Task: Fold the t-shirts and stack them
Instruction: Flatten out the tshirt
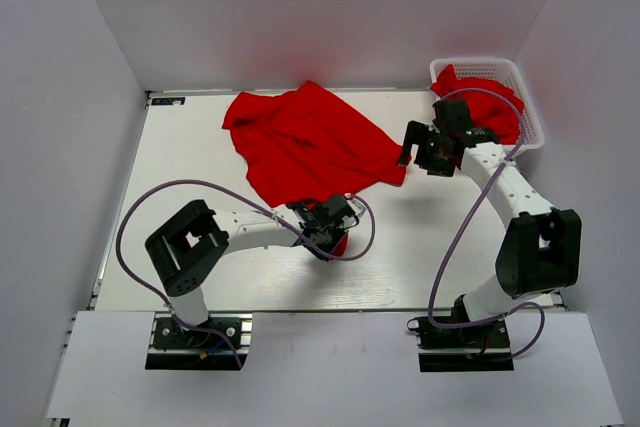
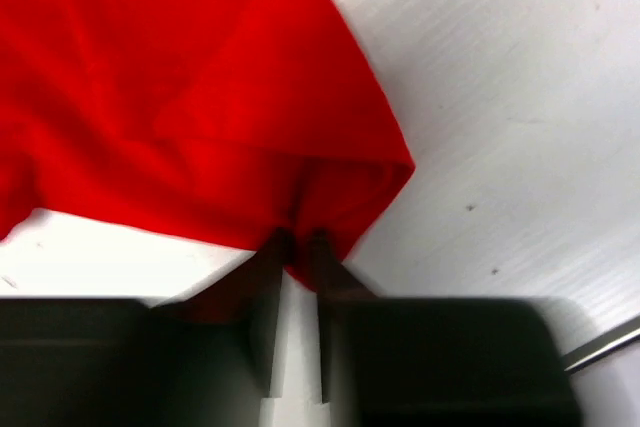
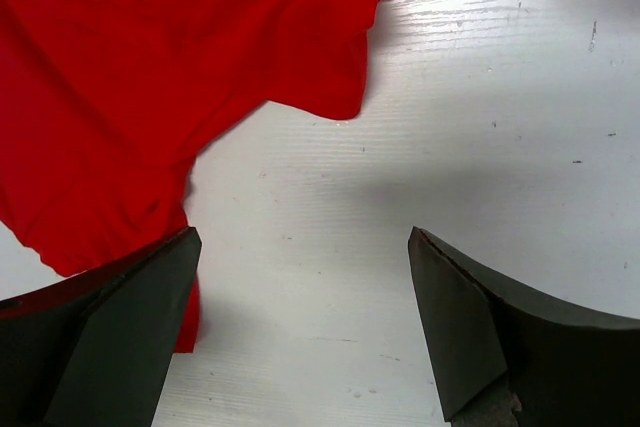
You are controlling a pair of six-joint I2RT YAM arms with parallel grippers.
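Note:
A red t-shirt (image 1: pixel 310 142) lies spread and rumpled at the back middle of the table. My left gripper (image 1: pixel 336 235) is at its near edge, shut on a pinched fold of the cloth (image 2: pixel 300 202). In the left wrist view the gripper (image 2: pixel 297 247) has its fingertips (image 2: pixel 272 257) close together with red fabric between them. My right gripper (image 1: pixel 408 155) hovers open by the shirt's right corner. In the right wrist view that gripper (image 3: pixel 302 237) has only bare table between its fingers, and the shirt (image 3: pixel 150 67) lies to its left. More red t-shirt cloth (image 1: pixel 500 117) fills the basket.
A white lattice basket (image 1: pixel 480 64) stands at the back right corner, just behind my right wrist. White walls close the table on the left, back and right. Purple cables loop off both arms over the table.

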